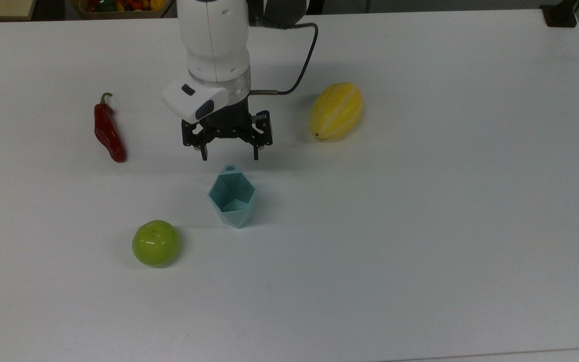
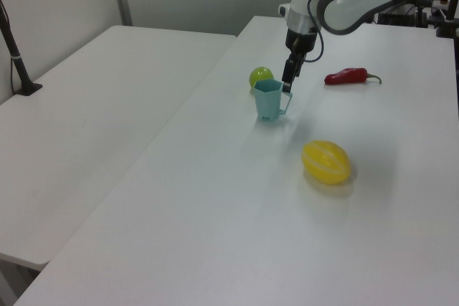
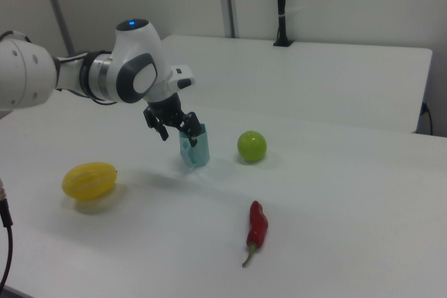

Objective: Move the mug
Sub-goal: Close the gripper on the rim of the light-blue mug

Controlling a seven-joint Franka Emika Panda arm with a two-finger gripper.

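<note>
- Top view: one mug [image 1: 232, 196], one green apple [image 1: 156, 243], one red chili pepper [image 1: 108, 129] and one yellow melon [image 1: 336, 110] lay on the white counter [image 1: 420, 226], four things in all. The pale teal mug stood upright near the counter's middle, its tab with a hole pointing to 12 o'clock. The pincer [image 1: 229, 156] hung just at 12 o'clock of that tab, released, its two fingers spread wide and pointing down, nothing between them. The apple sat at 8 o'clock of the mug, the pepper at 10 o'clock, the melon at 2 o'clock, all well apart from it. From 3 to 6 o'clock of the mug the counter ran bare to its edges.
- Left view: one mug [image 2: 269, 99] stood with its handle toward the left view's right, and the pincer [image 2: 287, 79] hovered at 1 o'clock, just above the handle. The apple [image 2: 261, 77] peeked from behind the mug at 11 o'clock; the pepper [image 2: 348, 75] lay at 2 o'clock, the melon [image 2: 326, 161] at 5 o'clock. A second white counter [image 2: 79, 127] stood alongside at 9 o'clock. Wide bare surface lay at 6 o'clock.
- Right view: the pincer [image 3: 178, 132] was at the near side of the mug [image 3: 195, 147], partly covering it; whether it touched I could not tell. The apple [image 3: 251, 146] lay at 3 o'clock, the melon [image 3: 89, 180] at 8 o'clock, the pepper [image 3: 257, 227] at 5 o'clock.
</note>
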